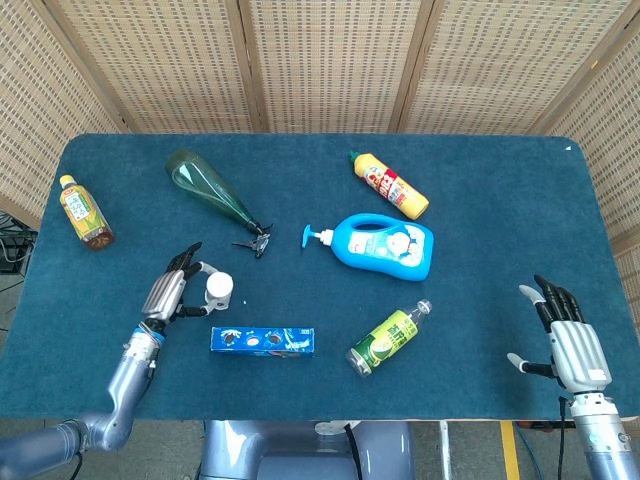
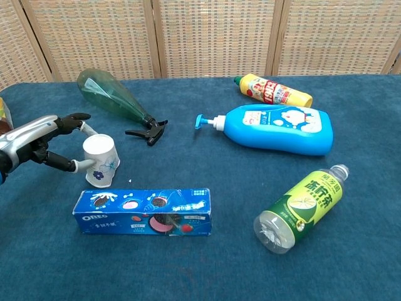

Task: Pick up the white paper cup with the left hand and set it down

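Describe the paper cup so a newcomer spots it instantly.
Start at the blue tablecloth and go to its front left part, just behind the long blue cookie box. The white paper cup stands upside down there in the left hand. It is the only small white thing among bottles.
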Tool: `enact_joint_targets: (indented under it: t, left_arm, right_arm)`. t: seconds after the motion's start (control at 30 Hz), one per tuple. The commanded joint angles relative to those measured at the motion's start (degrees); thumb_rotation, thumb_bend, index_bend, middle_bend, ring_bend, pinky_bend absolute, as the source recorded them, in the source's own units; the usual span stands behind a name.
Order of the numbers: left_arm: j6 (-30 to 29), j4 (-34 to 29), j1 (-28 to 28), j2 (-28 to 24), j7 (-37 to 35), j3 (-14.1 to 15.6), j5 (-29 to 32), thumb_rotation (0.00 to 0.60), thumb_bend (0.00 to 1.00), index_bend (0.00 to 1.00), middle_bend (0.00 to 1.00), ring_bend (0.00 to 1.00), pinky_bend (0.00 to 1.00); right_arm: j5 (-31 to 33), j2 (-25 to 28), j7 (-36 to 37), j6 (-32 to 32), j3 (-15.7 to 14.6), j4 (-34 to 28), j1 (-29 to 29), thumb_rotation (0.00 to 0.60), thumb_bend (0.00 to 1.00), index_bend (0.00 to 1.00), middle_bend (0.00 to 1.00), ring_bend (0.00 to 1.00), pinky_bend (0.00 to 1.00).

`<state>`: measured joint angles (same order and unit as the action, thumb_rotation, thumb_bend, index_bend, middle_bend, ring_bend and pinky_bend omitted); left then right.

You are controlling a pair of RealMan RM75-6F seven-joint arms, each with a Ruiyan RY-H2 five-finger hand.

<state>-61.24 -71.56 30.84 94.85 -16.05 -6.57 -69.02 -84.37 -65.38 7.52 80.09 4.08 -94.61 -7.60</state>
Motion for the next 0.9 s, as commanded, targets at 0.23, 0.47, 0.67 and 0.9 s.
enact_joint_targets:
  t: [0.23,0.47,0.67,0.9]
  left_arm:
    - [0.9,-2.4,-1.9,-5.0,1.6,1.6,-2.0,0.514,0.24,0.06,0.00,0.00,0.00]
    - [-0.1,-4.3,-3.7,-8.3,2.4,1.6,-2.3,0.451,0.23,0.00,0.00,0.00,0.00]
    - [-6.4,-8.4,-6.6,-12.2,7.0,1.3,-3.5,0.514,0.24,0.00,0.00,0.00,0.00]
    - [-15.8,-16.6,-11.3,-17.9,24.4,3.2,-3.9,0.514,0.24,0.00,0.00,0.00,0.00]
  right_arm:
    - [-0.3,-0.2,-0.5,0.1,-0.2,-0.1,0.0,0.600,0.09,0.00,0.00,0.00,0.00]
    - [-0.3,-0.2,-0.6,0.1,-0.2,0.0,0.0,0.600,0.09,0.00,0.00,0.00,0.00]
    - [-0.2,-0.3,-1.0,-0.1,-0.2,0.3,-0.1,0.600,0.09,0.00,0.00,0.00,0.00]
    - [-0.3,-0.6,-3.3,-0.3,-0.4,0.7,-0.2,0.600,0.09,0.00,0.00,0.00,0.00]
